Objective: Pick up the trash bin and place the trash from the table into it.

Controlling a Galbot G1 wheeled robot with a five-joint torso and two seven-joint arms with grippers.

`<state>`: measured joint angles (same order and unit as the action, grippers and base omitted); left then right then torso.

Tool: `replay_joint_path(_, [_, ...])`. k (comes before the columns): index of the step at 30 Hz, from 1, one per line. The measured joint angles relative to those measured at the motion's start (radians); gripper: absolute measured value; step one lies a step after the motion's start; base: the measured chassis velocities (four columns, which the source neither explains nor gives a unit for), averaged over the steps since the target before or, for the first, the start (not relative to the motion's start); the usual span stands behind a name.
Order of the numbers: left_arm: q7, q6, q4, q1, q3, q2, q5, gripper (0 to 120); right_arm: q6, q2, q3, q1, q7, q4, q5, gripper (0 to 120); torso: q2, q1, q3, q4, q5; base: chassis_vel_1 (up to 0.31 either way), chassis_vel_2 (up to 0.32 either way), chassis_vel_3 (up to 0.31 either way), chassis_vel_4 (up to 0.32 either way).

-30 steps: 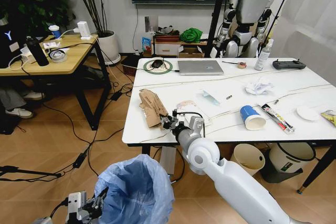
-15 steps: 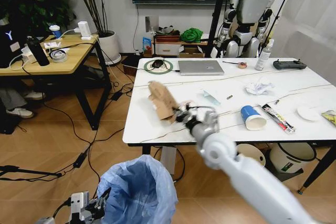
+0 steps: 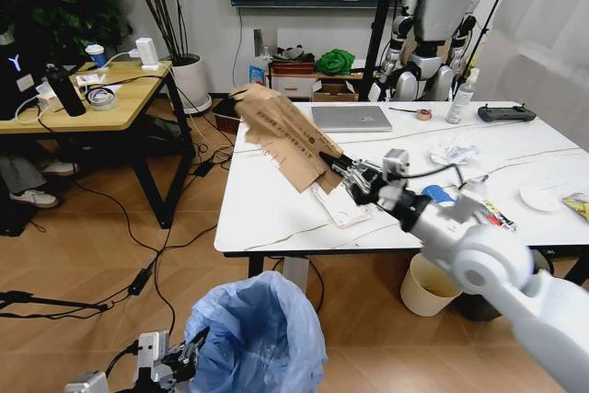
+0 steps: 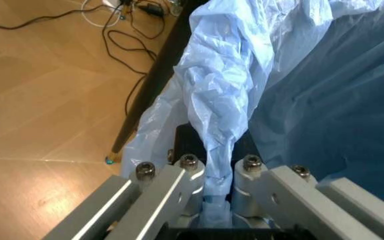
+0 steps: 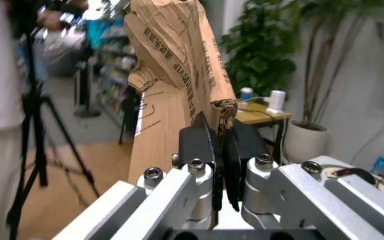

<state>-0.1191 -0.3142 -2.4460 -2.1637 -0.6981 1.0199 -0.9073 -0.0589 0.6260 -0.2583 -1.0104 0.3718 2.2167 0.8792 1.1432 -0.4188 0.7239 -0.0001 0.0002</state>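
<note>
My right gripper [image 3: 342,170] is shut on the crumpled brown paper bag [image 3: 287,135], lifted off the white marble table [image 3: 276,213] and standing up over its left part; in the right wrist view the bag [image 5: 172,75] rises from the closed fingers [image 5: 199,145]. Below the table's front left, my left gripper [image 3: 184,364] is shut on the rim of the trash bin [image 3: 262,338], pinching its light-blue bag [image 4: 225,115]. On the table lie a flat clear package [image 3: 340,204], a blue paper cup [image 3: 440,195], a white tissue wad [image 3: 455,150] and a wrapper [image 3: 492,211].
A laptop [image 3: 351,118], a black remote [image 3: 505,113] and a spray bottle [image 3: 459,97] sit at the table's far side. A cream bin [image 3: 431,284] stands under the table. A wooden desk [image 3: 87,98] is to the left, cables on the floor, another robot [image 3: 440,25] behind.
My right gripper has raised the brown paper bag from the table and carried it up and rightward. The trash bin in my left gripper has shifted slightly right.
</note>
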Motion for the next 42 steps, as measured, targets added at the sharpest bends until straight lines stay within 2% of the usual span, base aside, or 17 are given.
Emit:
replay_joint_path(5, [-0.02, -0.001, -0.024, -0.002, -0.001, -0.004, -0.023, 0, 0.003, -0.019, 0.0, -0.057, 0.033, 0.062, -0.027, 0, 0.0, 0.0, 0.0, -0.0001, -0.0002, 0.0, 0.0, 0.0, 0.0])
replay_joint_path(9, [-0.03, -0.002, -0.049, -0.015, -0.009, 0.012, -0.03, 0, 0.017, 0.009, 0.079, -0.076, 0.024, 0.086, -0.01, 0, 0.0, 0.0, 0.0, 0.0003, 0.0, 0.0, 0.0, 0.0, 0.0])
replay_joint_path(14, [-0.033, -0.002, -0.056, -0.023, -0.022, 0.032, -0.021, 0, 0.043, 0.043, 0.178, -0.076, 0.029, 0.071, -0.035, 0, 0.0, 0.0, 0.0, 0.0002, 0.0, 0.0, 0.0, 0.0, 0.0])
replay_joint_path(21, [-0.042, 0.0, -0.056, -0.033, -0.029, 0.048, -0.004, 0, 0.074, 0.067, 0.228, -0.084, 0.077, 0.026, -0.105, 0, 0.0, 0.0, 0.0, 0.0002, -0.0001, 0.0, 0.0, 0.0, 0.0])
replay_joint_path(28, [-0.057, 0.001, -0.056, -0.031, -0.051, 0.059, 0.0, 0, 0.108, 0.06, 0.193, -0.122, 0.144, -0.008, -0.211, 0, 0.0, 0.0, 0.0, 0.0002, -0.0001, 0.0, 0.0, 0.0, 0.0])
replay_joint_path(33, [-0.057, 0.002, -0.056, -0.033, -0.053, 0.067, 0.005, 0, 0.115, 0.047, 0.121, -0.16, 0.193, -0.016, -0.288, 0, 0.0, 0.0, 0.0, 0.0001, -0.0001, 0.0, 0.0, 0.0, 0.0])
replay_joint_path(42, [-0.057, -0.001, -0.056, -0.032, -0.05, 0.068, -0.006, 0, 0.128, -0.054, -0.019, -0.143, 0.206, 0.067, -0.334, 0, 0.0, 0.0, 0.0, 0.0001, -0.0004, 0.0, 0.0, 0.0, 0.0])
